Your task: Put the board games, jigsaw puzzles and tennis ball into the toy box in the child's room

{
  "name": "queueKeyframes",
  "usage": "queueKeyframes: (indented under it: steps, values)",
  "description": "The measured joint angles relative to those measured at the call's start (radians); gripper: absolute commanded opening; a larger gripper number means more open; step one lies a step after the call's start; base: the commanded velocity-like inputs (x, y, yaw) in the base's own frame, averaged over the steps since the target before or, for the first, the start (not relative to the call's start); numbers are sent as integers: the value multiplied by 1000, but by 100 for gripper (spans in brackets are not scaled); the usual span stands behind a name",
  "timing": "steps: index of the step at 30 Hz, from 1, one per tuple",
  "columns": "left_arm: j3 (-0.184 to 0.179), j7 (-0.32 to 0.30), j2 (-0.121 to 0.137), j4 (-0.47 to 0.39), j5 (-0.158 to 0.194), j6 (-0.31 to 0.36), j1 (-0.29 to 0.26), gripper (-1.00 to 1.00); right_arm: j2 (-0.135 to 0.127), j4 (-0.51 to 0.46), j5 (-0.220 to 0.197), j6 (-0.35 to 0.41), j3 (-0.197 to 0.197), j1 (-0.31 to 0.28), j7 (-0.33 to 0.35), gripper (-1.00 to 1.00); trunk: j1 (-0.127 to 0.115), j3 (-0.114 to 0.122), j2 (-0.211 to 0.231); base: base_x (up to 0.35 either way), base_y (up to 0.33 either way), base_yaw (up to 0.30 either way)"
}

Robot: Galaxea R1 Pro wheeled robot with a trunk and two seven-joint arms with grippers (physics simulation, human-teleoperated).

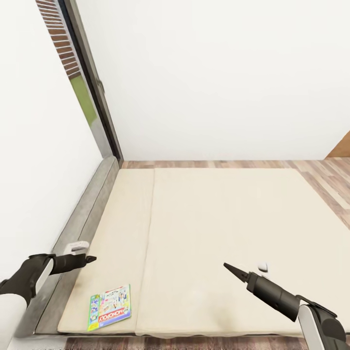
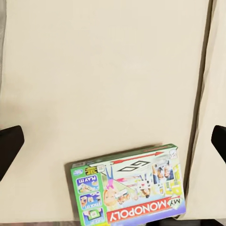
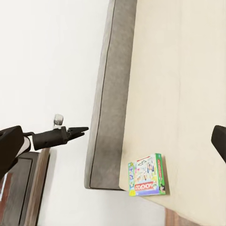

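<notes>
Bed: cream mattress with a grey frame edge along its left side, against a white wall; a seam splits it into a narrow left strip and a wide right part.
Monopoly box: 1 board game, flat on the near left corner of the mattress, lid up and right by the near edge, so it looks open to a grasp from above.
Left gripper: hovers over the mattress's left strip, beyond the box and apart from it; the left wrist view shows its dark fingers spread wide with nothing between them, probably ready for a descent.
Right gripper: held over the mattress, well right of the box; its claw is open.
Stage: likely the approach, box not yet lifted.
</notes>
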Motion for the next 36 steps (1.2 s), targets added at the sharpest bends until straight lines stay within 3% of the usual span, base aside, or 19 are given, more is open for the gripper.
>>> queueKeyframes:
  steps: [9,14,18,28,33,36]
  values:
    - [0,7,-9,4,0,-1,0,100,0,-27,-9,12,2,0,7,100,0,-15,0,0,0,0]
    - [-5,39,-30,32,0,-20,0,100,3,-56,-11,18,20,0,6,100,0,-23,0,0,0,0]
    - [-9,97,-56,46,0,-30,0,100,4,-69,-12,26,83,-6,5,100,0,-30,0,0,0,0]
    - [-15,130,-87,50,-2,-34,0,100,6,-96,-11,20,151,-14,12,100,0,-46,0,0,0,0]
    - [-38,133,-90,50,-2,-34,0,100,29,-118,-10,-36,261,-15,8,100,0,-54,0,0,0,0]
    - [-48,133,-90,50,-2,-34,0,100,46,-131,-9,-57,304,-15,5,100,0,-59,0,0,0,0]
